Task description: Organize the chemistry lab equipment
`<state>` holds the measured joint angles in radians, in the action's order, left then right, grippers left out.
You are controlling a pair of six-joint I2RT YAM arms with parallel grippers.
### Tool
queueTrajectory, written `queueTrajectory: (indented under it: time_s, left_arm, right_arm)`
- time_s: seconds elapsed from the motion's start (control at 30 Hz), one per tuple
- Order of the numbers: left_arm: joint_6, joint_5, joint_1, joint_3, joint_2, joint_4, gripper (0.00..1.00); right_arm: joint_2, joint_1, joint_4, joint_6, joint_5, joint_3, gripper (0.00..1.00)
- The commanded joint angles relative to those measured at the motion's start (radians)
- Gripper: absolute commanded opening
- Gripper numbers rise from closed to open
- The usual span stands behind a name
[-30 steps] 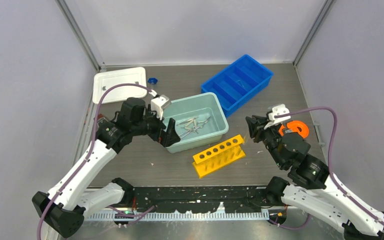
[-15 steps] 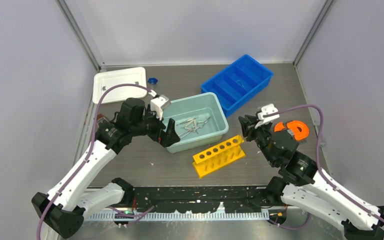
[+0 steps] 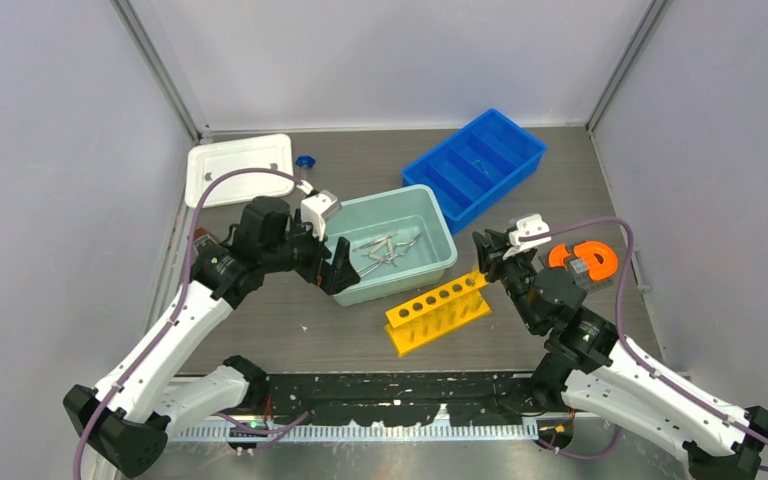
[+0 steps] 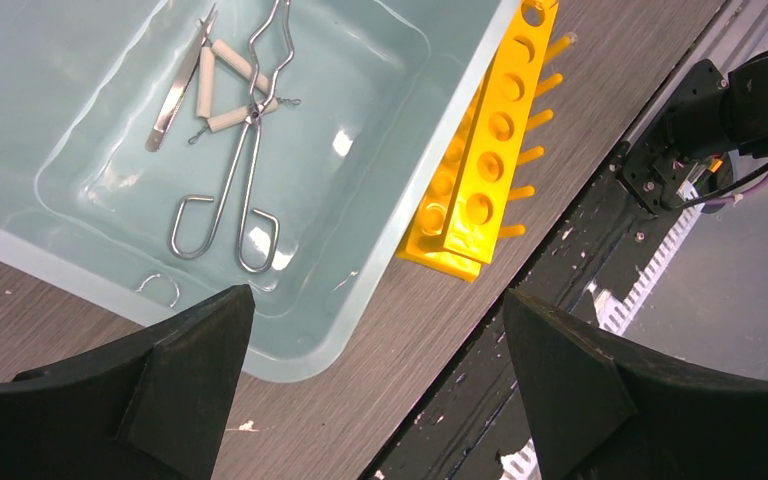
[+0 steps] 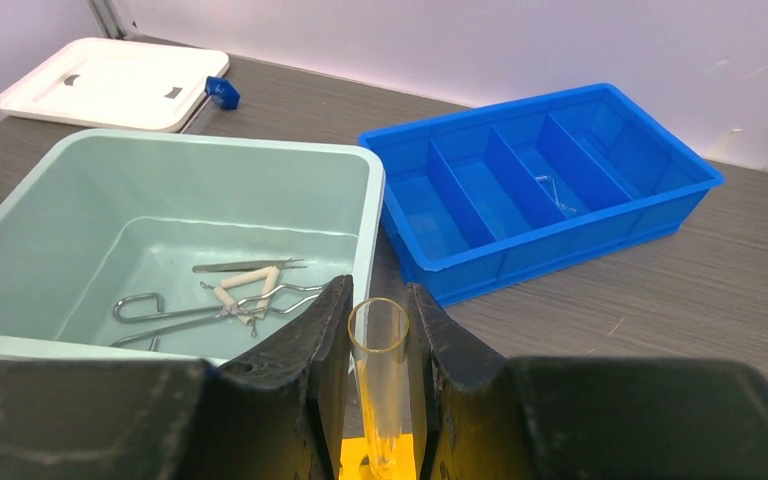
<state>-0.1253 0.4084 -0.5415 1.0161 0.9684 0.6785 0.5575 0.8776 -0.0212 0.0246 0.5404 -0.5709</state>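
Two arms reach over a dark table (image 3: 360,335) that holds one pale teal tub (image 3: 440,228), one blue tray (image 3: 520,170) split into four long compartments, one yellow rack (image 3: 438,312) with a row of round holes, one flat white lid (image 3: 240,168), one small blue piece (image 3: 306,161) at the lid's corner and one orange spool (image 3: 592,258). Three silvery tools lie together on the floor of the tub. One is a pair of wire tongs (image 4: 235,180) with two looped handles. Another is a wire triangle (image 4: 228,88) sleeved with three short white tubes, with the tongs lying across it. The third is slim flat tweezers (image 4: 180,85), just beside the triangle. A fourth, a small bent wire piece (image 5: 552,192), lies alone in one of the tray's middle compartments. The left gripper (image 4: 375,295) hangs over the tub's near wall with its jaws spread wide and nothing between them. The right gripper (image 5: 378,288) is at the rack's far end, between the tub and the spool, its two fingers pressed onto the sides of one clear tube (image 5: 378,380). The tube stands upright, slim and glassy, its round mouth open at the top. Its lower end is down at the yellow rack. I cannot tell whether it sits in a hole.
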Motion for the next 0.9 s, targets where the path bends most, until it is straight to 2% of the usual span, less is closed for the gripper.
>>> queueTrajectory:
  time_s: [0.0, 0.5, 0.87]
  left_arm:
    - [0.010, -0.007, -0.003, -0.002, -0.016, -0.042, 1.00]
    - [0.010, -0.015, -0.003, -0.003, -0.012, -0.041, 1.00]
    - [0.010, -0.016, -0.002, -0.003, -0.012, -0.040, 1.00]
  right_arm:
    - [-0.026, 0.000, 0.122, -0.003, 0.033, 0.026, 0.24]
    - [-0.075, 0.000, 0.121, -0.107, 0.071, 0.093, 0.24]
    - [-0.059, 0.000, 0.142, -0.098, 0.089, 0.132, 0.24]
